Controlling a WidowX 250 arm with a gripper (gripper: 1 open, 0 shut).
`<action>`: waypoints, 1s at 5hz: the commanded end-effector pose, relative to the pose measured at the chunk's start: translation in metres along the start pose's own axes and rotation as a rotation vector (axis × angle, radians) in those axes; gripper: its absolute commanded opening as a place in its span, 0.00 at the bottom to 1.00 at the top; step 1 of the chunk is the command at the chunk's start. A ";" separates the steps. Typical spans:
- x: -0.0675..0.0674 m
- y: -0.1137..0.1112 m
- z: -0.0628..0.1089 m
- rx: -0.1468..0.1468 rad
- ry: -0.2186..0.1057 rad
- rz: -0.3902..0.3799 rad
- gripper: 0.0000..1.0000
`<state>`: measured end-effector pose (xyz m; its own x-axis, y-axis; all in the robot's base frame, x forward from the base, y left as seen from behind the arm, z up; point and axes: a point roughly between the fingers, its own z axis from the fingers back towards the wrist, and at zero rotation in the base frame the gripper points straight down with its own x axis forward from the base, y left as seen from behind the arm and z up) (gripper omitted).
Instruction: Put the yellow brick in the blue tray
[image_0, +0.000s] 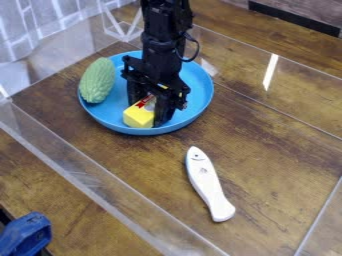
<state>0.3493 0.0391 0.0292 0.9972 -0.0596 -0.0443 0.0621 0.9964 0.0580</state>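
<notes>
The yellow brick (135, 118) lies inside the blue tray (199, 98), near its front rim, with a bit of its red-and-white label showing. My gripper (154, 99) comes straight down from above onto the brick's far end. Its black fingers (168, 100) stand on either side of that end and are closed against it. The brick rests on the tray floor. The arm hides the back of the tray.
A green bumpy oval object (98, 79) leans on the tray's left rim. A white remote-like object (209, 183) lies on the wooden table to the front right. Clear plastic walls border the table on the left and front. Something blue (20, 235) sits outside at the bottom left.
</notes>
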 end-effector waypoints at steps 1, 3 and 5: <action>0.018 0.000 0.042 0.021 -0.094 -0.031 0.00; 0.047 0.004 0.089 0.038 -0.151 -0.023 0.00; 0.078 -0.006 0.102 0.049 -0.200 -0.089 0.00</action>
<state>0.4237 0.0280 0.0972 0.9867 -0.1473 0.0688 0.1404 0.9854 0.0963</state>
